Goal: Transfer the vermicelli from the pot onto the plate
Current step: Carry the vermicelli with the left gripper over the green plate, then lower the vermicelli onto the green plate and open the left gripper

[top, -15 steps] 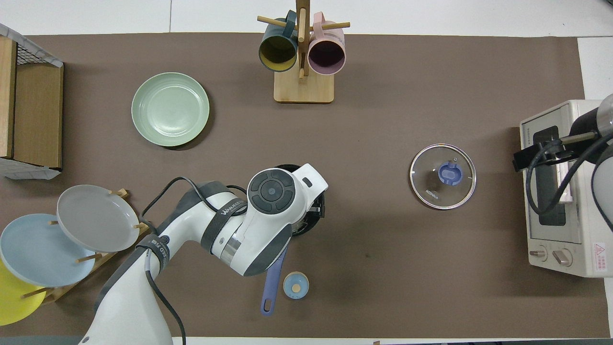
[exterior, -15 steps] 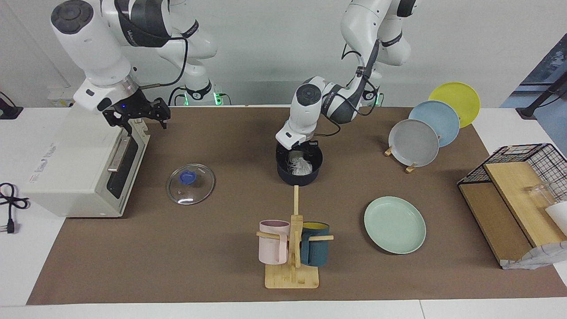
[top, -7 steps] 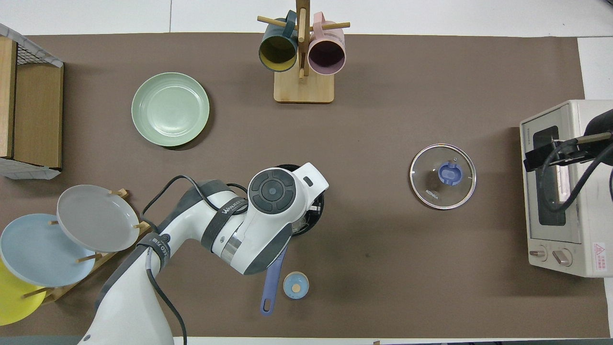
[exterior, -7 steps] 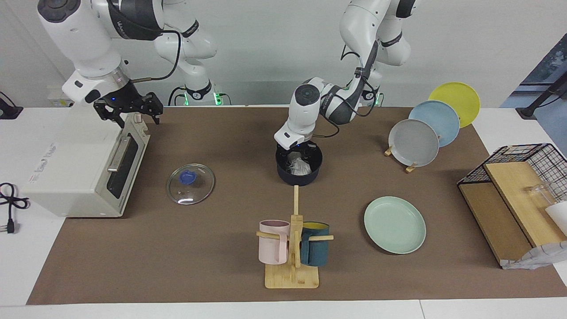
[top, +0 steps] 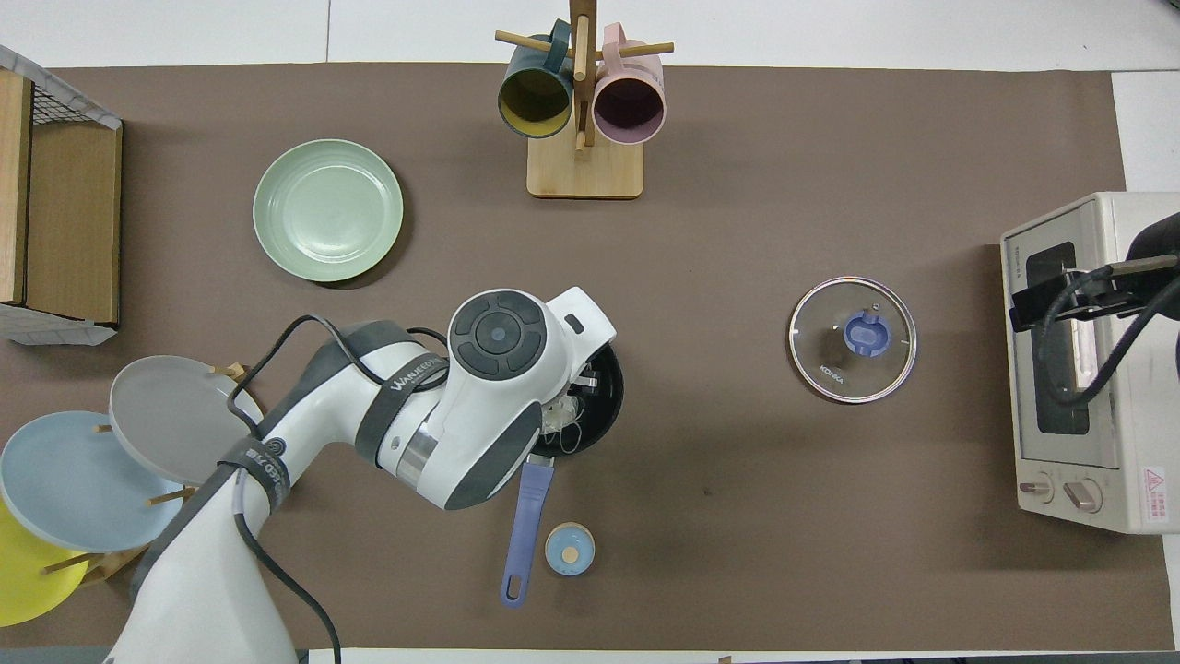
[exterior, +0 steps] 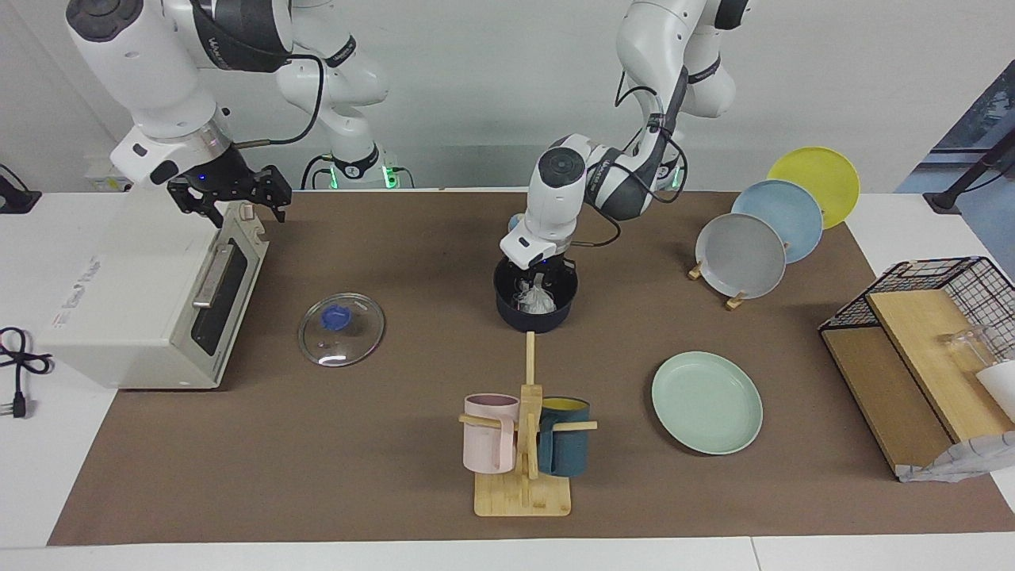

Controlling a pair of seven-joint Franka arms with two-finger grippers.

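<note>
Pot (exterior: 535, 305): small dark navy saucepan, black inside, upright mid-table, long blue handle (top: 525, 521) pointing toward the robots. Vermicelli (exterior: 536, 298): 1 translucent whitish clump, bunched, drawn up in a peak above the pot floor. Plate (exterior: 706, 402): pale mint-green, shallow, raised rim, flat, bare, farther from the robots than the pot, toward the left arm's end.
</note>
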